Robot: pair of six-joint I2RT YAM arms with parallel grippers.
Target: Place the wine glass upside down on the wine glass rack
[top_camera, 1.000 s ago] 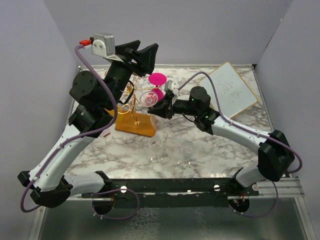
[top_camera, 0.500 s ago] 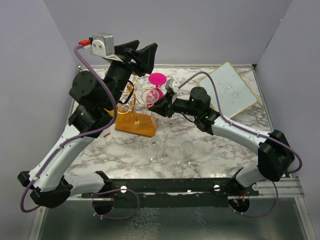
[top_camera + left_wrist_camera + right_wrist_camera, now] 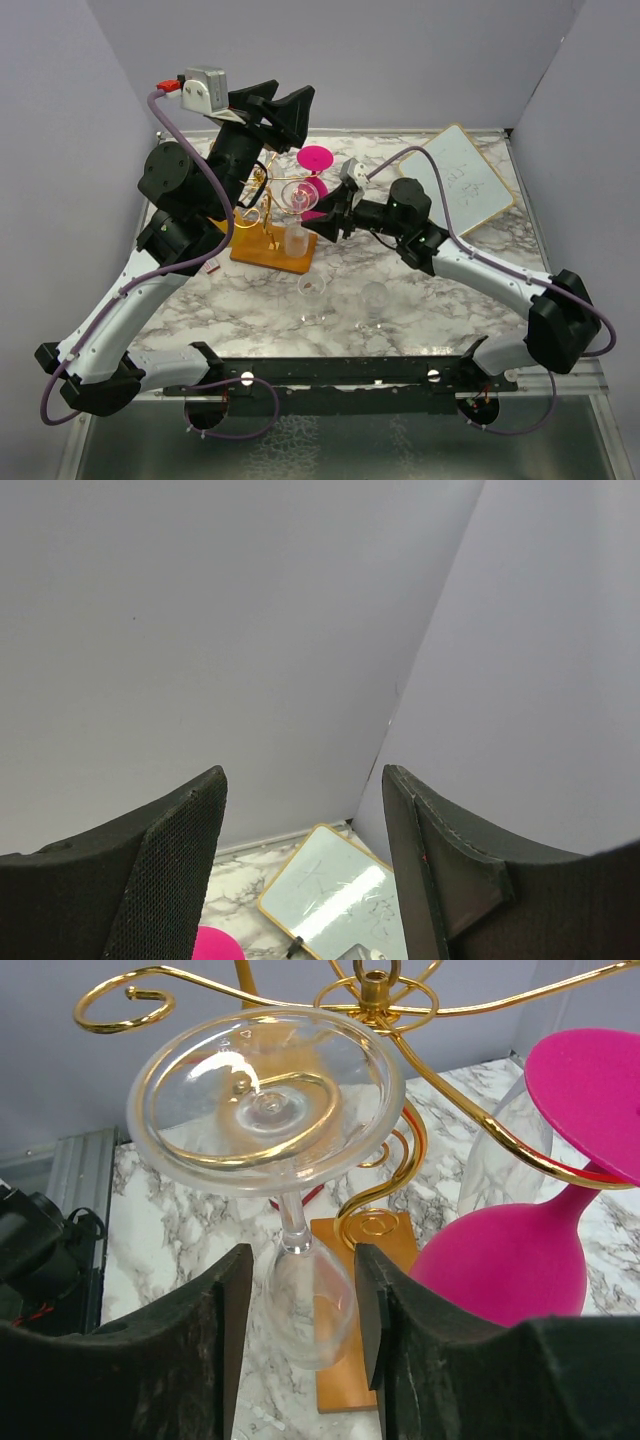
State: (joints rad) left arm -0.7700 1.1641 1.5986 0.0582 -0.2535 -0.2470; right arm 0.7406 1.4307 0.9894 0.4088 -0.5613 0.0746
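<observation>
A clear wine glass (image 3: pixel 268 1100) hangs upside down on the wine glass rack (image 3: pixel 400 1070). Its foot rests on a gold spiral arm, with its bowl (image 3: pixel 312 1305) below. My right gripper (image 3: pixel 303 1290) is open, and there is a gap between the bowl and each finger. In the top view the same glass (image 3: pixel 296 196) hangs over the rack's wooden base (image 3: pixel 262 252), with the right gripper (image 3: pixel 322 215) just to its right. The left gripper (image 3: pixel 277 104) is open and empty, raised above the rack; in its own view the left gripper (image 3: pixel 302 776) shows the wall between its fingers, with the whiteboard and marble table at the bottom.
A pink wine glass (image 3: pixel 500 1260) hangs upside down on the rack to the right of the clear one. Two more clear glasses (image 3: pixel 313 292) (image 3: pixel 375 300) stand on the marble table in front. A whiteboard (image 3: pixel 462 180) lies at the back right.
My right gripper has opened and let go of the clear glass, which now hangs straight down from the rack arm. The right arm has drawn back slightly. The left arm has not moved.
</observation>
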